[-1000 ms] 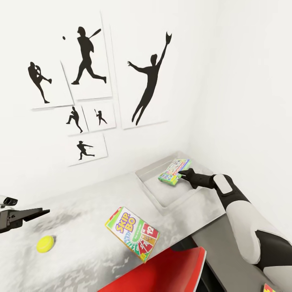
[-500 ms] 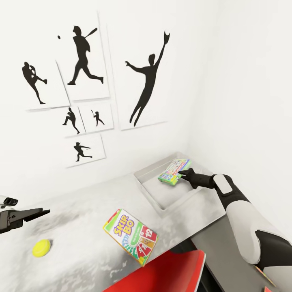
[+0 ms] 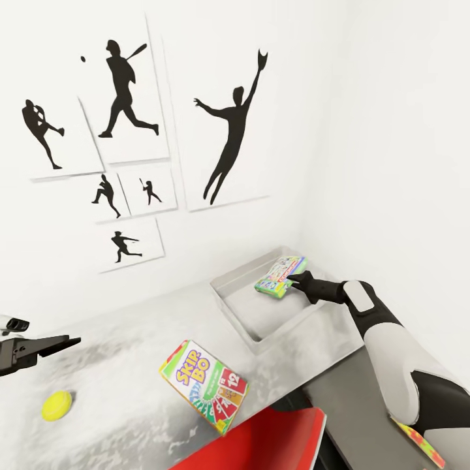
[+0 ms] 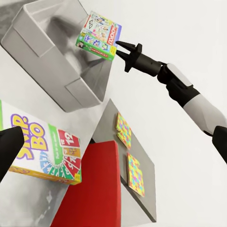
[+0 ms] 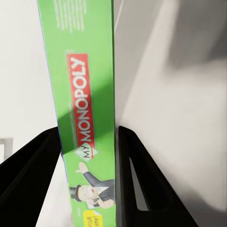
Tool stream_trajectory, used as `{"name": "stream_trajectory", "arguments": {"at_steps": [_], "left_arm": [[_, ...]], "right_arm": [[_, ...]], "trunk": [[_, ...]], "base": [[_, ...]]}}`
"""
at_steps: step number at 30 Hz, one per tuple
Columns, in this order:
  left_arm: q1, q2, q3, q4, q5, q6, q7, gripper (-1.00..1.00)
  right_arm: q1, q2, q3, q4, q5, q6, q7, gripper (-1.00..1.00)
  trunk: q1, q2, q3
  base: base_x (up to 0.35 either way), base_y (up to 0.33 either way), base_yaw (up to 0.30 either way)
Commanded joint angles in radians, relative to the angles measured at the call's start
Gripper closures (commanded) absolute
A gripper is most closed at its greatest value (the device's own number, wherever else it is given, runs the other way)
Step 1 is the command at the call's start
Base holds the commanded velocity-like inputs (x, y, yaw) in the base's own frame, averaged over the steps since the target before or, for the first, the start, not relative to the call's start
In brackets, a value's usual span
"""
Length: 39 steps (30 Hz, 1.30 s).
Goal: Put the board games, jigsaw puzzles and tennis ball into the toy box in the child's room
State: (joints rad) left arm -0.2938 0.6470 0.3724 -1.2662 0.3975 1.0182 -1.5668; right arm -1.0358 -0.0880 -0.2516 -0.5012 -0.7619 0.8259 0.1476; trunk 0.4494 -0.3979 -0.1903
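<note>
Right hand (image 3: 292, 280) grips "My Monopoly" box (image 3: 279, 275) over toy box (image 3: 230, 307); "Skip-Bo" box (image 3: 203, 384) lies nearby.

- Monopoly box (image 3: 281, 275): bright green edge carrying a red logo strip with white lettering, lid printed in many colours on a pale ground
- Right gripper (image 3: 292, 281): black, on an arm of white shells with black joints
- Toy box (image 3: 230, 304): plain light grey
- Table (image 3: 124, 365): mottled grey and white, like marble
- Skip-Bo box (image 3: 203, 385): white face with yellow letters, green border, fanned cards in red, orange, green and blue
- Tennis ball (image 3: 56, 405): yellow-green
- Chair (image 3: 267, 444): solid red
- Jigsaw puzzles (image 4: 129, 153): speckled patchwork of yellow, red, green and blue
- Wall pictures (image 3: 124, 91): black baseball-player silhouettes on white panels
- Left gripper (image 3: 46, 344): black
</note>
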Motion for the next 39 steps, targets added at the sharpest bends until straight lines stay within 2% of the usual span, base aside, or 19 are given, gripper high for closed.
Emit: {"name": "stream_trajectory", "arguments": {"at_steps": [1, 10, 14, 18, 24, 39], "left_arm": [[-0.001, 0.000, -0.001, 0.000, -0.001, 0.010, -0.004, -1.00], [-0.001, 0.000, -0.001, 0.000, -0.002, 0.010, -0.004, -1.00], [0.001, -0.023, 0.018, 0.001, 0.004, 0.010, -0.004, -1.00], [-0.007, -0.046, 0.004, -0.016, 0.003, 0.011, -0.004, -1.00], [-0.011, -0.053, -0.002, -0.025, 0.003, 0.011, -0.004, -1.00], [-0.011, -0.053, 0.012, -0.025, 0.003, 0.011, -0.004, -1.00]], "right_arm": [[-0.001, 0.001, -0.006, 0.000, 0.009, 0.006, 0.008, 1.00], [-0.001, 0.001, -0.006, 0.000, 0.009, 0.004, 0.008, 1.00], [0.003, 0.024, -0.008, -0.023, 0.006, -0.018, 0.013, 1.00], [-0.008, 0.047, -0.012, -0.023, 0.004, -0.010, 0.001, 1.00], [-0.012, 0.079, -0.014, -0.033, 0.003, -0.029, -0.009, 1.00], [-0.014, 0.077, -0.015, -0.035, 0.003, -0.030, -0.013, 1.00]], "trunk": [[0.001, -0.002, -0.002], [0.001, -0.002, -0.002], [0.001, -0.002, -0.002], [0.001, -0.002, -0.002], [0.001, -0.002, -0.002], [0.001, -0.002, -0.007]], "base": [[0.014, -0.026, 0.000], [0.003, -0.006, 0.000], [0.000, 0.000, 0.000], [0.000, 0.000, 0.000], [0.000, 0.000, 0.000], [0.000, 0.000, 0.000]]}}
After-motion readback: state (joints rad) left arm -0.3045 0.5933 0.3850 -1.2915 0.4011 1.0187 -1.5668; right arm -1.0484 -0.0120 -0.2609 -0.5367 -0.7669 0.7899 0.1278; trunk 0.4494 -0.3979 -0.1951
